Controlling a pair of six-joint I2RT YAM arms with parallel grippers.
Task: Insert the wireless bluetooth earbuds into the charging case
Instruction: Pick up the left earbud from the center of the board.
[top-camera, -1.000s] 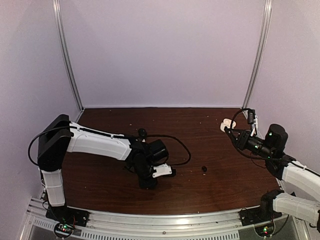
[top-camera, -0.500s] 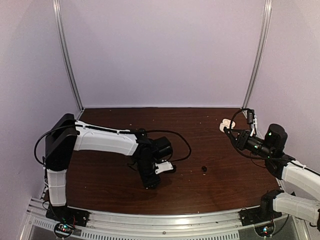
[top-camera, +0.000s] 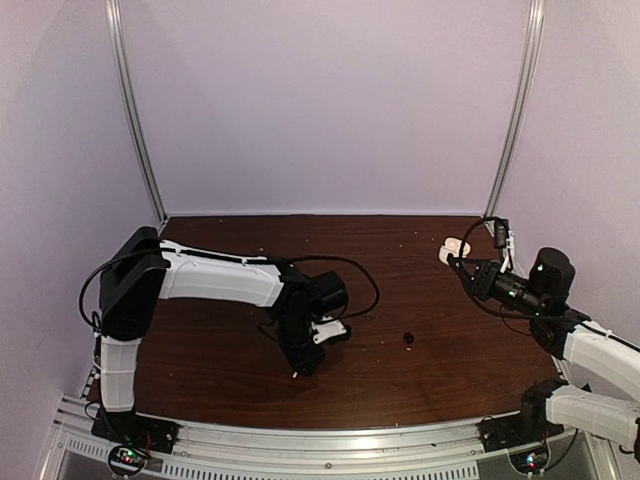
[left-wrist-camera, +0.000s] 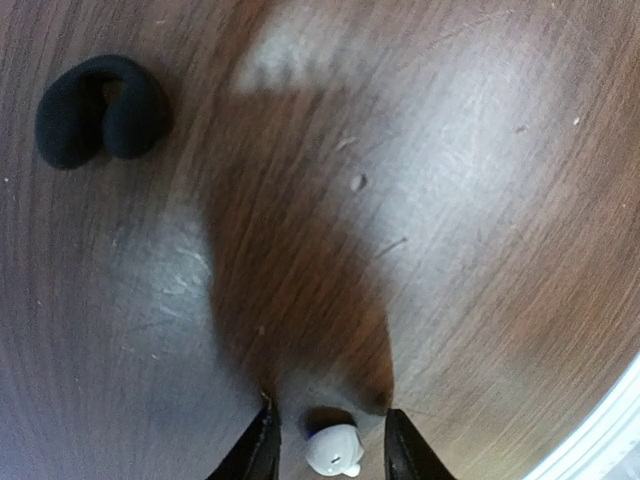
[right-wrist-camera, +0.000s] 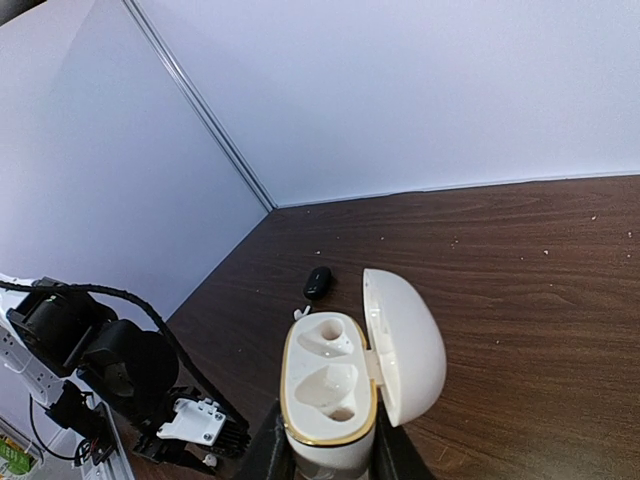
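Looking from above, I see the left gripper (top-camera: 298, 366) has barely moved. Left wrist: jaws apart around a white earbud (left-wrist-camera: 333, 450) on the table (left-wrist-camera: 470, 230), not pinching yet. Right wrist: right gripper (right-wrist-camera: 328, 455) clenched on the open charging case (right-wrist-camera: 325, 385), sockets empty.

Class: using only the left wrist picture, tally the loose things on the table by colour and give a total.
White: 1, an earbud at the bottom edge.
Black: 1, a two-lobed lump at the upper left; whether it is one piece or two touching, I cannot tell.
Total: 2 as seen.
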